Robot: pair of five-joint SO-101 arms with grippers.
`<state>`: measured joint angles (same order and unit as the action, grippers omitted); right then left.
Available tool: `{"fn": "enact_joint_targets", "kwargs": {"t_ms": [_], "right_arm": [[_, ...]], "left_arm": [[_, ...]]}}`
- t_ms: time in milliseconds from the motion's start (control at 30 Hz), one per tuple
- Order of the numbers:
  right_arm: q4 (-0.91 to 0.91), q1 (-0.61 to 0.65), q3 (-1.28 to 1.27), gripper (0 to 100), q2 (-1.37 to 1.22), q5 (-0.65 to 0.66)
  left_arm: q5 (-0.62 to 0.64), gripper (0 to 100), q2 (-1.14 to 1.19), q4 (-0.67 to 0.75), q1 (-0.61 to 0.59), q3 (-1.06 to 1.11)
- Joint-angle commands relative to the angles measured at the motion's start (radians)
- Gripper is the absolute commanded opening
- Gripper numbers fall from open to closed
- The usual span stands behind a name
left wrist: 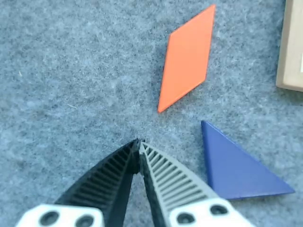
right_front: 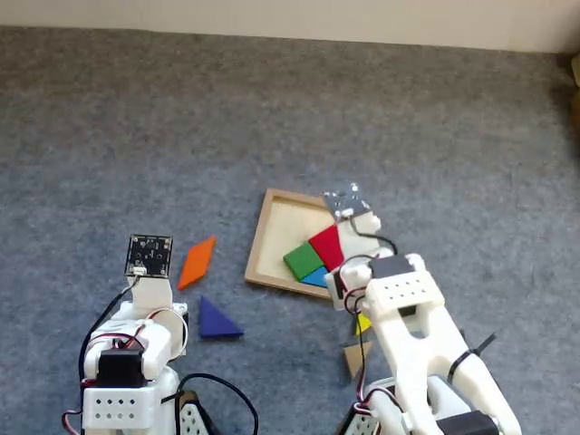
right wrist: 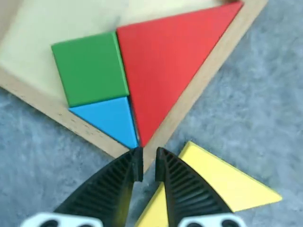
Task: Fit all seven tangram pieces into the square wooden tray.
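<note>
Square wooden tray (right_front: 283,225) sat near the middle of the grey-felted bench (right_front: 272,109), somewhat toward the near edge and turned slightly askew.

Three pieces lay flat inside it, packed into the tray corner nearest the right arm (right_front: 412,313):
- The large red triangle (right wrist: 165,66) had one long side along the rim.
- The green square (right wrist: 90,68) was flush against the red triangle's inner side.
- The small light-blue triangle (right wrist: 111,120) filled the wedge between square, red triangle and rim.

Right jaws were parted by only a narrow slit, with nothing between them. Their tips stood over the rim at that same corner, where the red and light-blue points met. Whether they touched the wood, could not tell.

A yellow triangle (right wrist: 222,179) lay on the felt just outside that rim, partly under the right jaws. A tan triangle (right_front: 356,360), probably bare wood, lay closer to the bench's near edge beside the right arm, half hidden by it.

An orange parallelogram (left wrist: 187,56) lay on the felt between the tray and the bench's left edge, near the tray but apart from it. A dark blue triangle (left wrist: 236,165) lay just on the near-edge side of the parallelogram, not touching it.

Left jaws were closed tip to tip and gripped nothing. They pointed down at bare felt just short of the parallelogram's near tip and beside the blue triangle, in contact with neither. The left arm (right_front: 131,349) stood at the bench's near-left corner.

That made four pieces outside the tray and three in.
</note>
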<state>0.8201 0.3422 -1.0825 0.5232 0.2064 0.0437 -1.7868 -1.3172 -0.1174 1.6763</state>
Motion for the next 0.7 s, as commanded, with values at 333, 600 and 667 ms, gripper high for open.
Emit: {"fn": "enact_joint_targets", "kwargs": {"t_ms": [333,600,667], "right_arm": [[-0.058,-0.205,-0.044,5.6,0.033,0.101],[-0.058,-0.351,-0.054,5.6,0.035,0.106],[-0.058,-0.383,-0.054,5.6,0.041,0.106]], "left_arm": [[0.008,1,-0.042,-0.003,-0.013,0.019],[0.008,1,-0.042,-0.003,-0.013,0.019],[0.008,1,-0.042,-0.003,-0.013,0.019]]}}
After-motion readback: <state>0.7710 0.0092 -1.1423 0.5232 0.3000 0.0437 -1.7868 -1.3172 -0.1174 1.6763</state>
